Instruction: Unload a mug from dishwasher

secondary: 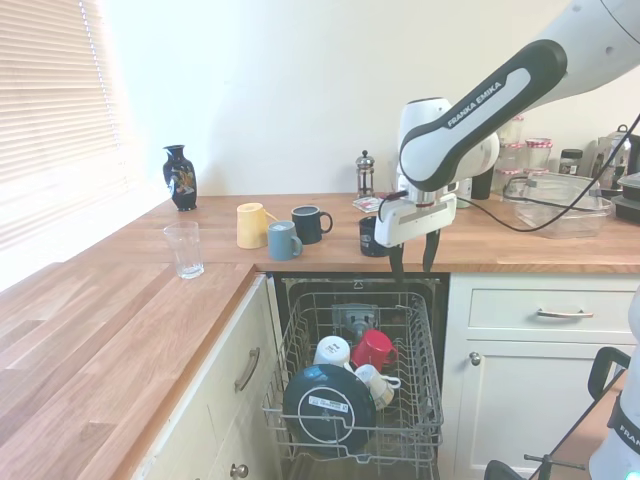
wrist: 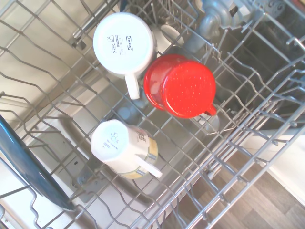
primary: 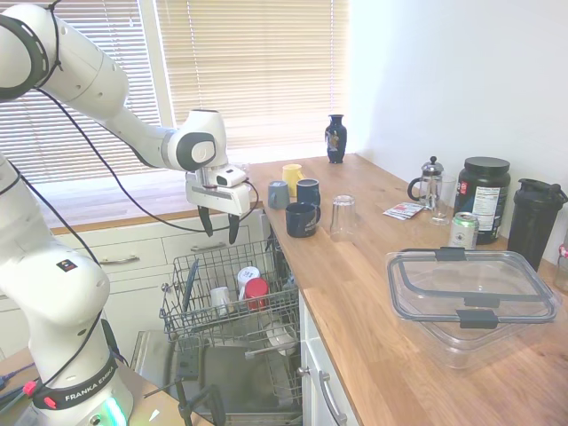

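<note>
Grey wire rack [wrist: 248, 143] of the open under-counter dishwasher [secondary: 355, 400] fills the wrist view and sits directly below the white arm's two-finger gripper [secondary: 411, 258], which hangs in the air above the rack's rear edge with its dark fingers [primary: 232, 226] spread apart and nothing between them. One large dark blue round plate [secondary: 328, 408] stands on edge at the front of the rack, well below and forward of the gripper. Three mugs rest upside down in the rack beneath the gripper: one small glossy red mug [wrist: 181, 86], tilted slightly, with its handle pointing away from the others; one white mug with a printed base [wrist: 124, 44] touching the red one's side; and one white mug with a pale yellow band [wrist: 120, 147] lying apart from both, nearer the plate. On the wooden countertop [secondary: 110, 320] beside the gripper stand four more mugs: one yellow mug [secondary: 251, 225], one grey-blue mug [secondary: 283, 240] and two dark blue mugs [primary: 302, 219] [primary: 308, 191]. One clear drinking glass [secondary: 184, 249] and one dark blue vase [secondary: 180, 177] stand farther off on the same countertop.
</note>
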Available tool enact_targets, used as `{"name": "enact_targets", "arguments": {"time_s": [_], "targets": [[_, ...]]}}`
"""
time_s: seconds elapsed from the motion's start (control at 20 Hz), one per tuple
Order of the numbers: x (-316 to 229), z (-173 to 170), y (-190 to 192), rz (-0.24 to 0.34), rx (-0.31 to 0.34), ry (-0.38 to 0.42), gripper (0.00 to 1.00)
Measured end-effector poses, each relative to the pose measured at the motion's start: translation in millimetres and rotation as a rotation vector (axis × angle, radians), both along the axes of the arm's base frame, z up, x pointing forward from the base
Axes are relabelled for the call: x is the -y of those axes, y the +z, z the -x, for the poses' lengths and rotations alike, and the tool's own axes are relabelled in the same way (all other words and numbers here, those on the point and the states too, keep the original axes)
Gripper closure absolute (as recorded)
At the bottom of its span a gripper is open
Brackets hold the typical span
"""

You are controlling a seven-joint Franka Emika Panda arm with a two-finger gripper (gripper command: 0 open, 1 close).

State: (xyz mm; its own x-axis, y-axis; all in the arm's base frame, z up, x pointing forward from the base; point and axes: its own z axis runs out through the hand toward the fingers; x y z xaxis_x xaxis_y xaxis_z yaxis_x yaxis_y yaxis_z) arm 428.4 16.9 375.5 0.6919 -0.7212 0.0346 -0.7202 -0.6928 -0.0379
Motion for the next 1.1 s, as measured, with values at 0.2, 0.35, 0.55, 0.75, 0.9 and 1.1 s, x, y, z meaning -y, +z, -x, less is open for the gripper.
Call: {"name": "enact_targets", "arguments": {"time_s": [0.2, 0.35, 0.55, 0.75, 0.9, 1.1], "targets": [[-3.3, 1.6, -3.8, 0.008, -0.004, 0.013, 0.0], [-18.2, 11.1, -25.3, 0.037, 0.001, 0.065, 0.0], [-34.0, 23.2, -62.8, 0.087, 0.02, 0.125, 0.0], [-41.9, 24.6, -94.8, 0.136, 0.038, 0.194, 0.0], [-50.9, 25.2, -116.3, 0.173, 0.046, 0.237, 0.0], [-57.5, 25.8, -135.3, 0.214, 0.051, 0.286, 0.0]]}}
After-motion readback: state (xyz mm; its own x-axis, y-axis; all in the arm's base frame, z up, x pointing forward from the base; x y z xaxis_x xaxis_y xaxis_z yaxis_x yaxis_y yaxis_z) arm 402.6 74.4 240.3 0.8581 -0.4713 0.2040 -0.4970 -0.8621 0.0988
